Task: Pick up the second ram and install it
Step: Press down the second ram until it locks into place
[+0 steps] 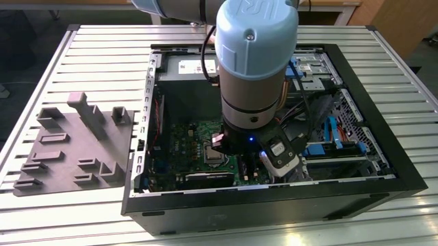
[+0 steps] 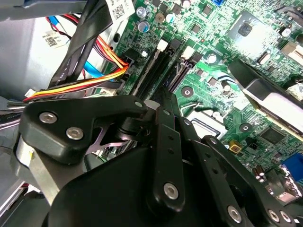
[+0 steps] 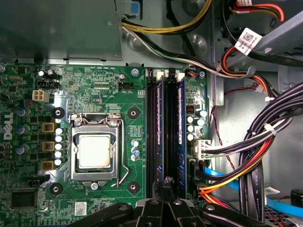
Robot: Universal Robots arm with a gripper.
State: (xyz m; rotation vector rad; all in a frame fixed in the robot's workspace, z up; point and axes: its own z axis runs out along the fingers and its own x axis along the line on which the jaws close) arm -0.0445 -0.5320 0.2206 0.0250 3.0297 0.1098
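My gripper [image 3: 166, 181] hangs low inside the open computer case [image 1: 383, 128], its fingertips drawn together to a narrow point just above the memory slots [image 3: 168, 127]. Two thin sticks with blue-green top edges stand seated in those slots, one [image 3: 159, 127] nearer the processor socket [image 3: 94, 150], the other [image 3: 181, 127] towards the cables. The second ram looks to be one of these; which one I cannot tell. Nothing shows between the fingers [image 2: 163, 101] in the second wrist view. The gripper shows below the arm [image 1: 257, 61] in the exterior view.
A grey tray [image 1: 72, 146] with upright blocks lies on the slatted table at the exterior view's left. Bundles of black, red, yellow and orange cables [image 3: 255, 151] run close beside the slots. A graphics card [image 2: 265, 94] sits in front of the socket in the exterior view.
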